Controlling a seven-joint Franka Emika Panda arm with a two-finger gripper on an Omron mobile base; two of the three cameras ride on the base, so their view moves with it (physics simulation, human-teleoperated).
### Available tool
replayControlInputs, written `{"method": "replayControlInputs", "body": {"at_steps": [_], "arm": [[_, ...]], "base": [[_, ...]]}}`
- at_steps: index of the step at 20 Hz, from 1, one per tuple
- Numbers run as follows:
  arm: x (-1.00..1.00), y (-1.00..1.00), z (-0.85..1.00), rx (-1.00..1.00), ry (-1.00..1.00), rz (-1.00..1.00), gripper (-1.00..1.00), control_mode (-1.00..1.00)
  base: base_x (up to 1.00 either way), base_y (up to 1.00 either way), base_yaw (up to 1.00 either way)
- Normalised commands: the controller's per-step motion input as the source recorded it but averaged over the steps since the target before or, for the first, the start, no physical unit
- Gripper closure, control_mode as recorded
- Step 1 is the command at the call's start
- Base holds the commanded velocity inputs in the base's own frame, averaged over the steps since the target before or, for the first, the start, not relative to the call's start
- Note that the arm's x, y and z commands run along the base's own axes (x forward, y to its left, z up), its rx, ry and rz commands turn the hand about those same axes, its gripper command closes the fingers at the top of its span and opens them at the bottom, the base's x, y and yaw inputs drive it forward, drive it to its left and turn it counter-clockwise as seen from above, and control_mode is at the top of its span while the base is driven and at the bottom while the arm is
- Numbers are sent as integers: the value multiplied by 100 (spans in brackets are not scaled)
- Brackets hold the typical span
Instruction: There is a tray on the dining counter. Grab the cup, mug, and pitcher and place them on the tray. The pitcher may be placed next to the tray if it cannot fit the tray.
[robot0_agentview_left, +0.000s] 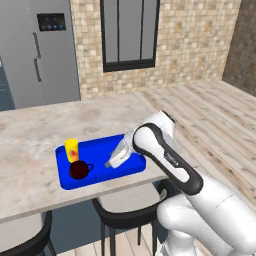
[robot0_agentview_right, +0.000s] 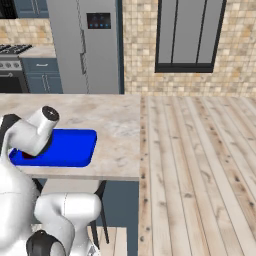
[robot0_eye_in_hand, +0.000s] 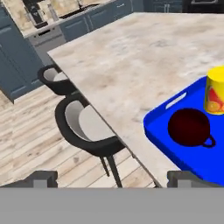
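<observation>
Both fingers (robot0_eye_in_hand: 43, 178) stand at the bottom edge of the hand view, spread as wide as they go, and nothing is between them. Directly ahead of the gap I see no task thing, just the front edge of the desk (robot0_eye_in_hand: 131, 65) and, below it, two dark stools (robot0_eye_in_hand: 87, 127) on the wooden floor.

What matters for the next move is the direction. The tray (robot0_eye_in_hand: 159, 120) comes into this view from the right, so its contents lie ahead and to the right of the fingers, not on their line. The mug (robot0_eye_in_hand: 189, 127) is the nearer one, upright on the blue surface, with its little handle turned to the lower right of the view. The cup (robot0_eye_in_hand: 215, 91) stands just behind it, also upright on the tray, near the mug but apart from it.

From the left base view, the hand seems to hang over the right half of the tray (robot0_agentview_left: 130, 167), though the arm hides part of it, so I am not sure of the height. The cup (robot0_agentview_left: 71, 149) and mug (robot0_agentview_left: 79, 170) hold the left end. The long side of the tray runs along the desk edge, and the right half is free. I judge the pitcher is the piece not yet placed.
</observation>
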Motion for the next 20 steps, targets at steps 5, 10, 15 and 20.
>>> {"method": "replayControlInputs", "body": {"at_steps": [5, 10, 15, 20], "arm": [[-74, -62, 59, 2, 17, -36, -100, -100], [-33, -54, 25, -29, -1, -31, -100, -100], [-23, -54, 7, -30, 2, -33, -100, -100], [-18, -61, 17, -10, 18, -37, -100, -100]], "base": [[0, 0, 0], [0, 0, 0], [0, 0, 0], [0, 0, 0]]}}
